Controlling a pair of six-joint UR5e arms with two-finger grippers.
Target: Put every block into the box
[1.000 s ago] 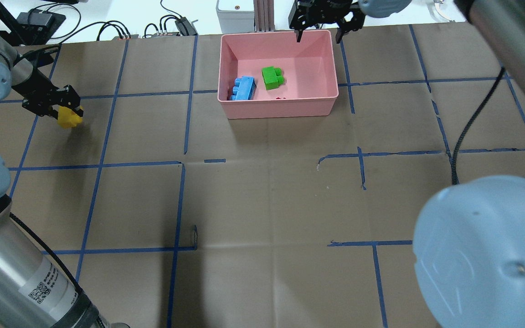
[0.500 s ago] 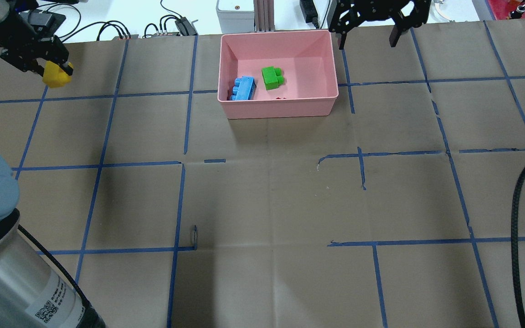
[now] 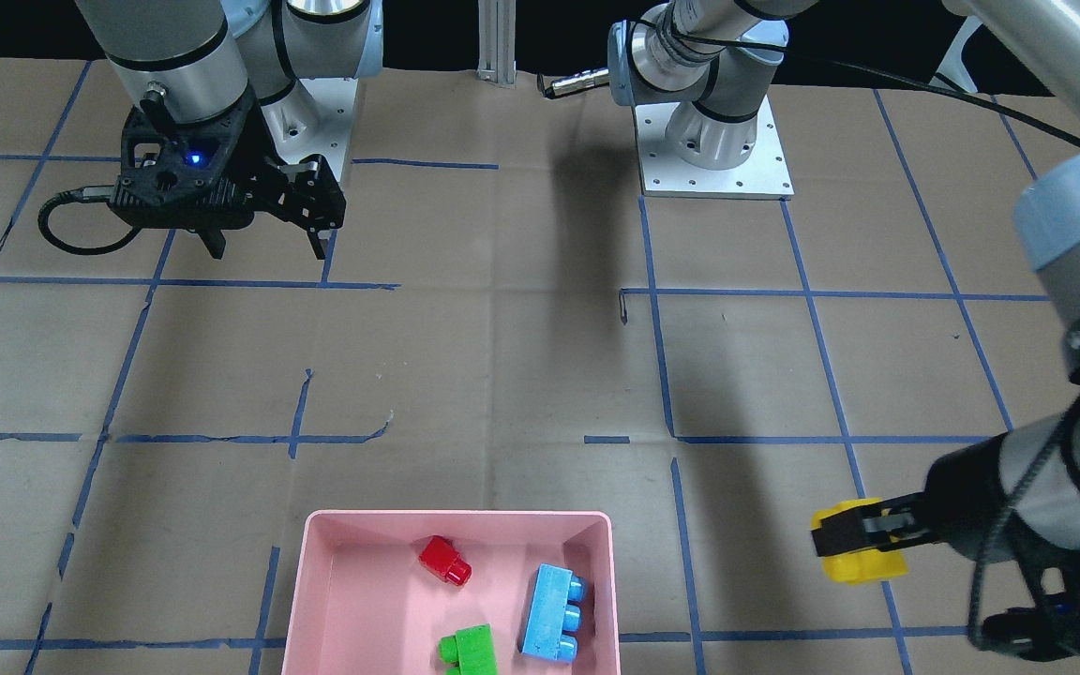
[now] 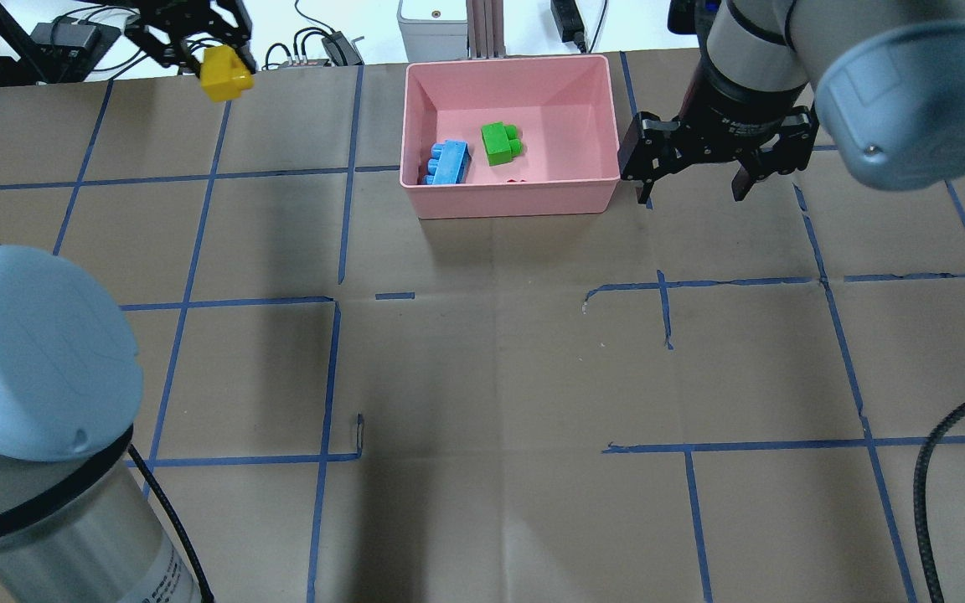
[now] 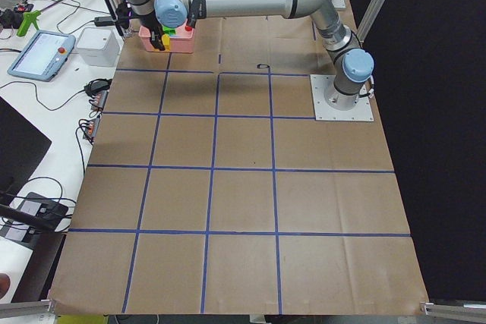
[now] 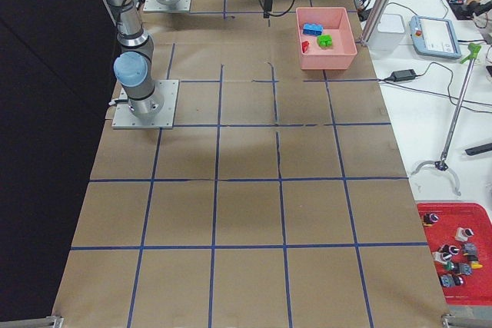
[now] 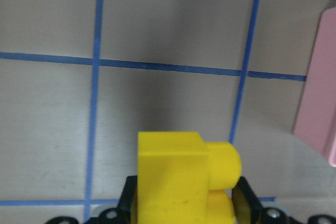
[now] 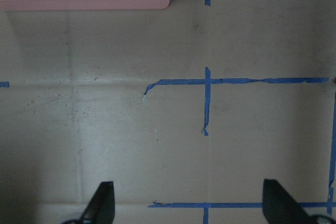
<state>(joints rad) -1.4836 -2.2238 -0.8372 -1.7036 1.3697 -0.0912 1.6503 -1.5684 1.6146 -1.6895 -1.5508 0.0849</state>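
Note:
My left gripper (image 4: 216,60) is shut on the yellow block (image 4: 225,75) and holds it above the table, left of the pink box (image 4: 516,199). The block fills the bottom of the left wrist view (image 7: 184,182), with the box's edge (image 7: 320,87) at the right. The blue block (image 4: 446,162), green block (image 4: 500,143) and red block (image 3: 444,560) lie in the box (image 3: 315,581). My right gripper (image 4: 690,193) is open and empty, off the box's right side. Its fingers (image 8: 102,203) show spread over bare table.
The table is brown paper with a blue tape grid (image 4: 332,368). Cables and small devices (image 4: 315,46) lie beyond the far edge behind the box. The left arm's base (image 3: 713,141) is bolted to the table.
My left gripper has carried the yellow block toward the far edge and rightward, closer to the box. My right gripper has left the box's far rim and moved right and nearer.

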